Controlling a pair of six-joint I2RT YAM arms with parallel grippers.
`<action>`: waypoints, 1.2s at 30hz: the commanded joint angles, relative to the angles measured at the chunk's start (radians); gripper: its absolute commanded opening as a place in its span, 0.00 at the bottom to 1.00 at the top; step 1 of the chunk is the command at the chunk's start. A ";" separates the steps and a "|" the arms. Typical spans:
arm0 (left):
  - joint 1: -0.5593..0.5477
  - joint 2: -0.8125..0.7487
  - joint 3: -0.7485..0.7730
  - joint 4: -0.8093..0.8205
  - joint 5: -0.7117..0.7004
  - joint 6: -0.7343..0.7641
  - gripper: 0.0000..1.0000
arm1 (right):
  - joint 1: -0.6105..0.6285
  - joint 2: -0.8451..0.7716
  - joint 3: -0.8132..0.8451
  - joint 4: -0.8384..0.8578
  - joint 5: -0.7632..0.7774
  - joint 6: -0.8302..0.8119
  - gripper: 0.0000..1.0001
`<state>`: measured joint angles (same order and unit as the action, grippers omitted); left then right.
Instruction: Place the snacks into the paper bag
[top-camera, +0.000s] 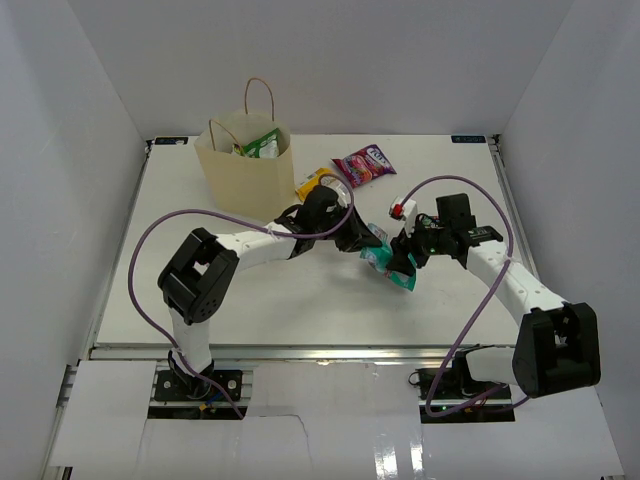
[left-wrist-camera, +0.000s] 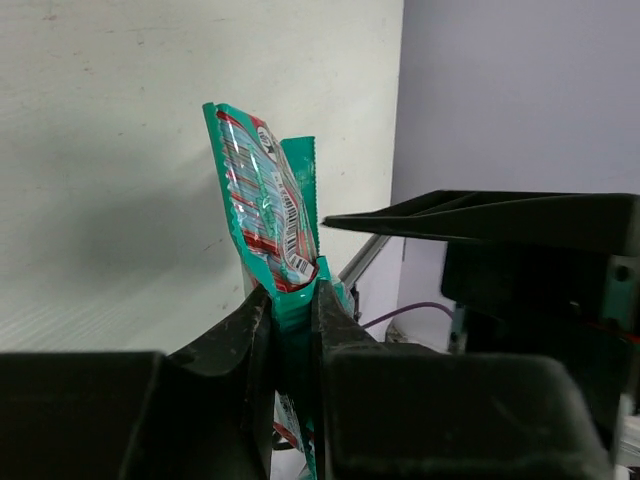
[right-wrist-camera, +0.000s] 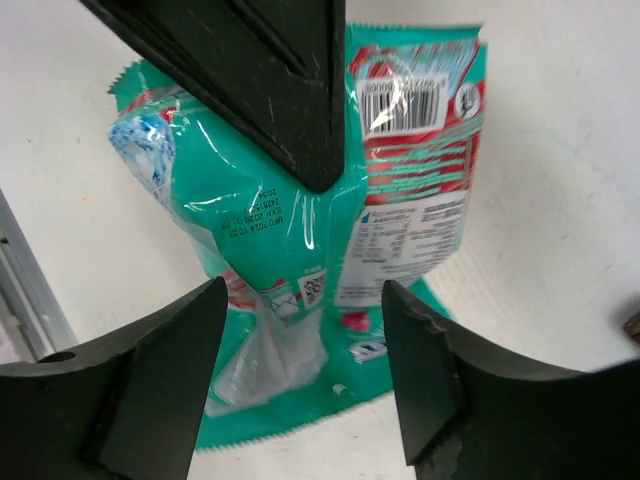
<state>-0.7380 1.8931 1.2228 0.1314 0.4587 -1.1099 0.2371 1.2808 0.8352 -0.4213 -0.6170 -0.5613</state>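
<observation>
left tool (left-wrist-camera: 295, 292): pressed together on one edge of teal packet (left-wrist-camera: 262, 190); packet upright out of the fingers in left wrist view
right tool (right-wrist-camera: 305, 375): spread, one finger either side of the packet's lower half; nothing pinched, contact not readable
teal packet: off the table (top-camera: 180, 200), mid-table, held between the two tools; just at 4 o'clock of left tool in top view
long axis: roughly 10-to-4 o'clock in top view; foil crumpled, so approximate
paper bag (top-camera: 240, 180): upright at far-left part of table, mouth up, handles raised; at 10 o'clock from left tool, well apart
key relation: bag on left arm's side; left tool nearer to it than right tool, and the one with the grip
in bag: green packet (top-camera: 263, 146) showing at the rim; anything else inside not readable
loose on table: yellow bar (top-camera: 311, 182) just beside bag at its 4 o'clock; pink-magenta packet (top-camera: 364, 165) further out at 3 o'clock
step, judged: handover or regrasp point, packet in left's grip
next move, judged: right tool back onto packet and closed, then left tool opens, packet still mid-table
risk, judged: thin-edge pinch on slippery foil, possible twist or slip in handover; later path close over yellow bar; soft bag rim easy to nudge or fold
</observation>
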 joint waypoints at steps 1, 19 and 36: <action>0.034 -0.057 0.053 -0.112 0.002 0.115 0.00 | 0.005 -0.017 0.094 -0.028 -0.046 -0.064 0.71; 0.505 -0.062 0.779 -0.510 -0.031 0.274 0.00 | -0.070 -0.024 0.179 -0.073 -0.023 -0.035 0.74; 0.543 -0.129 0.910 -0.763 -0.563 0.442 0.00 | -0.084 -0.015 0.156 0.001 0.085 0.066 0.73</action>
<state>-0.1970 1.8523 2.0975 -0.6022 0.0364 -0.7280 0.1574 1.2697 0.9981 -0.4797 -0.5663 -0.5434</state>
